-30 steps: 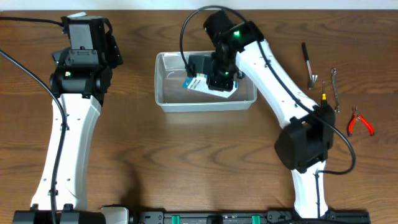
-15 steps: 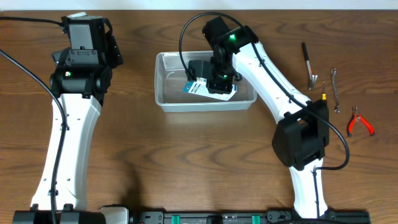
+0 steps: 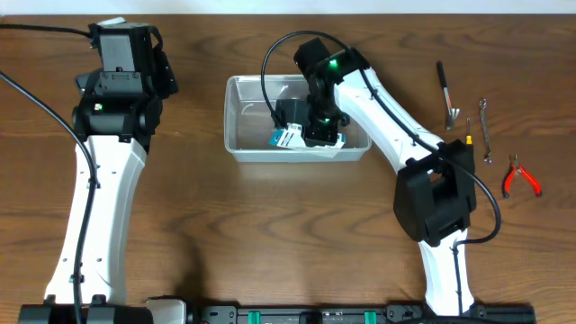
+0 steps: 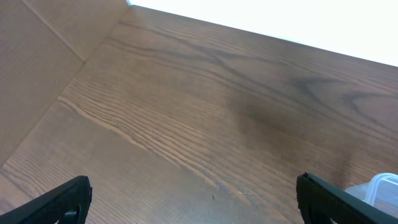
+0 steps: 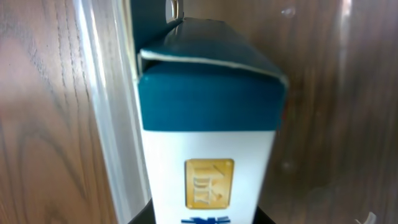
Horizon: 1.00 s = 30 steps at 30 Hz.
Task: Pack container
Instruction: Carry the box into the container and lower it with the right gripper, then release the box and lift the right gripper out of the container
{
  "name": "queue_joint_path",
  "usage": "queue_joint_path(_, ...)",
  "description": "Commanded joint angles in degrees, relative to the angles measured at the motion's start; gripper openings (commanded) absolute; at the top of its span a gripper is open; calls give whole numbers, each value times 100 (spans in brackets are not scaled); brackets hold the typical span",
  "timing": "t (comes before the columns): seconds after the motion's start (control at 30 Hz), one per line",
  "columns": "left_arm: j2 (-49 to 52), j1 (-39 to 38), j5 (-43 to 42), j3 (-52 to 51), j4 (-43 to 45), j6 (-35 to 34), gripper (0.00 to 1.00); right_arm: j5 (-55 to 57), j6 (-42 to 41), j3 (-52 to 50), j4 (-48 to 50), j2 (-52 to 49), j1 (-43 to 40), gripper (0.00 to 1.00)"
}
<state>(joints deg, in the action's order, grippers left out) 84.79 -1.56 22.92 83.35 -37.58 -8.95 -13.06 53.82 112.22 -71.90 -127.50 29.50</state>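
The right gripper reaches into the container, which sits mid-table toward the far edge, and is clamped on a blue-and-white box close to the near wall. The left gripper hangs above the table at far left, fingers wide apart.

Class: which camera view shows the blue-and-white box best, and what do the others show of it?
Right wrist: the blue-and-white box fills the frame, its label visible. Overhead shows it small and partly hidden. Left wrist shows none of it.
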Motion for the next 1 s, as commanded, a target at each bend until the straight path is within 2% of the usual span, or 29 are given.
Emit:
queue_joint_path(0.0, 20, 26, 114, 50, 0, 35, 98, -52, 55, -48, 35, -13, 55, 20)
queue_joint_path(0.03, 20, 26, 114, 50, 0, 35, 98, -52, -37, -48, 68, -13, 55, 42)
queue_joint_path(0.07, 20, 26, 114, 50, 0, 35, 98, -52, -129, -48, 103, -13, 55, 54)
queue_joint_path(0.13, 20, 26, 114, 50, 0, 35, 98, -52, -243, -48, 151, -13, 52, 70)
queue_joint_path(0.23, 20, 26, 114, 50, -2, 35, 98, -52, -282, -48, 203, -13, 57, 79)
queue_joint_path(0.37, 20, 26, 114, 50, -2, 35, 98, -50, -308, -48, 271, -13, 57, 83)
queue_joint_path(0.6, 20, 26, 114, 50, -4, 35, 98, -7, -560, -48, 448, -13, 52, 85)
queue_joint_path(0.77, 20, 26, 114, 50, -2, 35, 98, 573, -925, -48, 654, -13, 44, 86)
queue_joint_path(0.97, 20, 26, 114, 50, -2, 35, 98, 728, -1099, -48, 748, -13, -7, 86)
